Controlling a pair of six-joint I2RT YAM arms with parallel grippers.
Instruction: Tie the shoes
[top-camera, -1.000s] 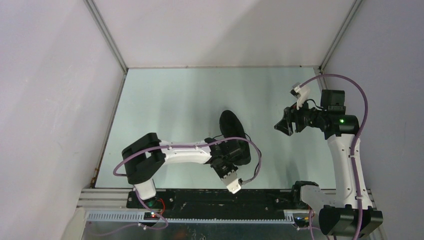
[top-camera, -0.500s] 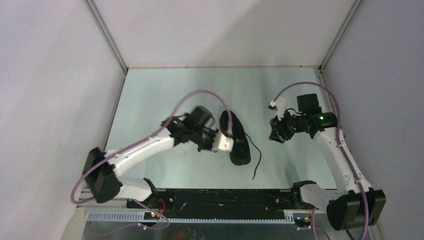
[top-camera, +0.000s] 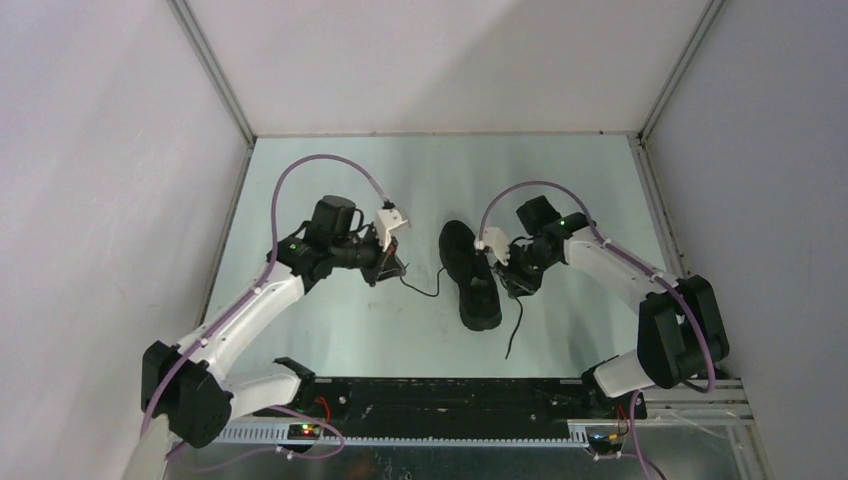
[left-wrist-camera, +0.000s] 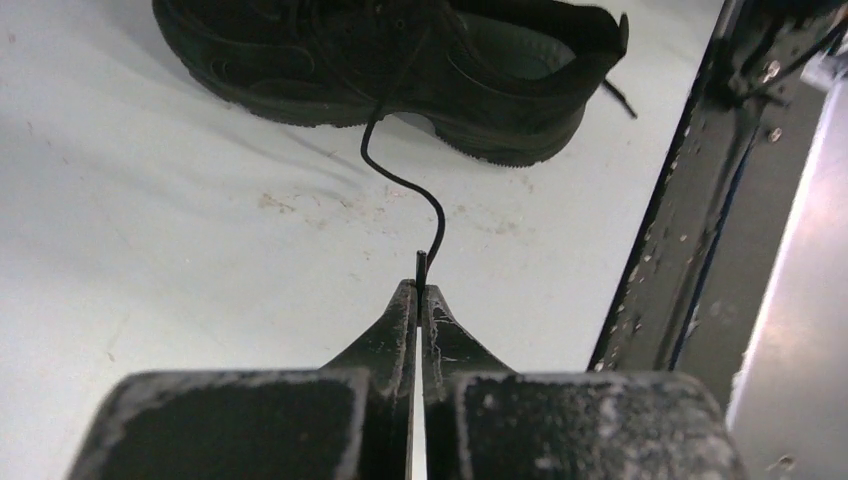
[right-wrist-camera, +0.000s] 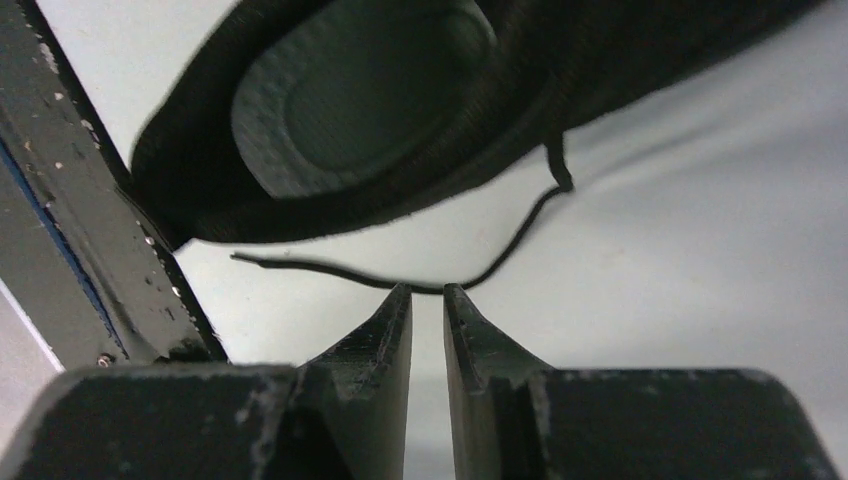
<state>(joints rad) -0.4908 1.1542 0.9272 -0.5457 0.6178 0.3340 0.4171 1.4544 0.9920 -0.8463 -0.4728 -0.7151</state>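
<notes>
- Left claw (top-camera: 393, 270), seen from overhead, sits left of the all-black low-top sneaker (top-camera: 470, 275), which lies mid-way on the pale green tabletop (top-camera: 330, 180) between white walls (top-camera: 100, 150). The right claw (top-camera: 512, 282) is close on the sneaker's right.
- Left wrist: the tips are pinched fully on the end of the thin black lace (left-wrist-camera: 400, 182). Pull gently, away from the sneaker.
- Right wrist: the jaws are a slit apart, and the other lace (right-wrist-camera: 500, 262) crosses at the very tips, ungripped. I'd advance slightly before closing.

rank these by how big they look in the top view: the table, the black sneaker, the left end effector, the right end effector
1. table
2. sneaker
3. left end effector and right end effector: these look about alike, both small and dark, so I won't rank one over the other.
</notes>
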